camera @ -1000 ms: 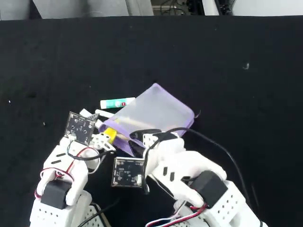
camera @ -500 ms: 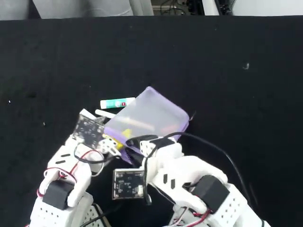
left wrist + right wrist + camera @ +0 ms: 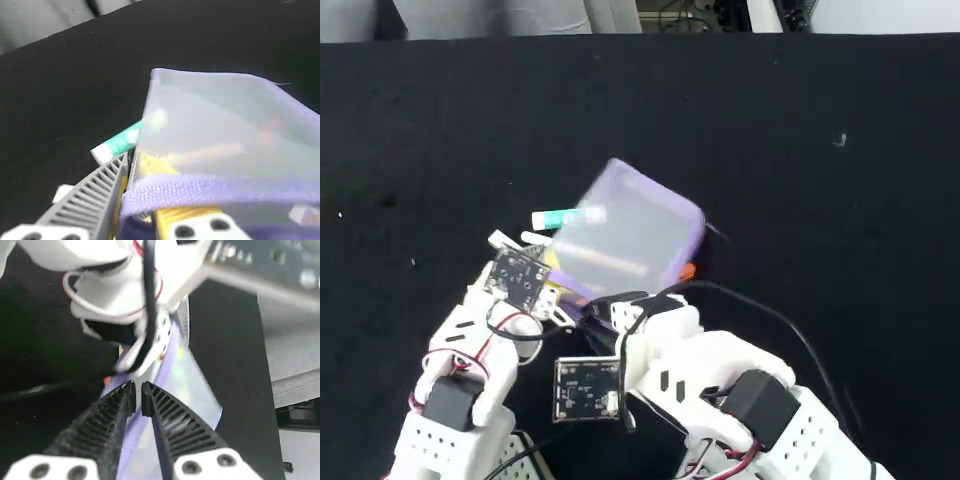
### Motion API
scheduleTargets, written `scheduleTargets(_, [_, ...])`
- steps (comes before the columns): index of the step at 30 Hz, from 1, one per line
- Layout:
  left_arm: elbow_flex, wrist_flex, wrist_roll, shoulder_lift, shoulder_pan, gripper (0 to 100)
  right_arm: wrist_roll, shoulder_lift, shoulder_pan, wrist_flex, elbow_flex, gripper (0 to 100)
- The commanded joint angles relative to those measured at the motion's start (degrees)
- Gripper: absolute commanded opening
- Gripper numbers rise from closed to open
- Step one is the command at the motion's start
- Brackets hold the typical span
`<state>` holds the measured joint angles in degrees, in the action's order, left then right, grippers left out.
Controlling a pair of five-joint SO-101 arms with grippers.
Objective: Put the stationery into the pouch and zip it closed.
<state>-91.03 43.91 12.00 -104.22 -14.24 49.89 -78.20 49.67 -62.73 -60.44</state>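
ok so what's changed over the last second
The pouch has tipped up and swung leftward, so its far corner now overlaps the green-and-white stick. An orange item now shows at its right edge. The stick has not moved, and the left arm and right arm stay at the pouch's near edge.

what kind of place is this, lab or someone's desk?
Likely a robotics lab bench: a black-covered table, the left arm and right arm with exposed wiring at a purple pouch, and cables behind the far edge.
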Motion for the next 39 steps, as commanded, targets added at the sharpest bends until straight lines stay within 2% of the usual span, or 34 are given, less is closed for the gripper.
scheduleTargets(1, [6.64,2.99,0.53,-0.44,2.15,3,-3.16,-0.04,-4.31,4.31,1.36,1.6])
scheduleTargets(3, [7.60,4.22,0.53,-0.44,2.07,3,-4.84,-0.31,-5.54,5.10,1.45,3.5])
scheduleTargets(8, [8.13,4.31,0.44,-0.44,2.59,3,-7.91,-0.48,-5.71,5.10,1.80,24.8])
scheduleTargets(10, [8.57,4.40,0.44,-0.44,2.59,3,-7.38,-0.57,-5.98,5.10,1.89,29.4])
scheduleTargets(13, [12.09,7.47,0.26,-0.44,3.82,3,-7.65,-0.57,-6.07,5.01,2.95,27.5])
scheduleTargets(16, [17.36,11.25,-4.04,-0.44,6.73,3,-7.91,-0.57,-7.74,4.84,3.82,23.9])
scheduleTargets(19, [22.73,14.51,-7.21,-0.35,11.12,3,-11.25,-0.57,-11.34,5.63,5.05,21.7])
scheduleTargets(22, [27.47,16.88,-7.56,-0.35,14.64,3,-13.98,-0.22,-14.07,5.89,6.37,21.2])
scheduleTargets(27, [34.95,21.45,-7.74,0.26,17.98,3,-14.24,0.04,-14.77,5.54,6.90,21.2])
scheduleTargets(32, [42.24,23.74,-10.55,11.87,23.34,3,-17.32,0.04,-14.77,5.80,6.99,21.2])
scheduleTargets(39, [58.24,29.80,-13.19,31.74,28.97,3,-17.49,0.13,-14.86,5.80,6.99,21.2])
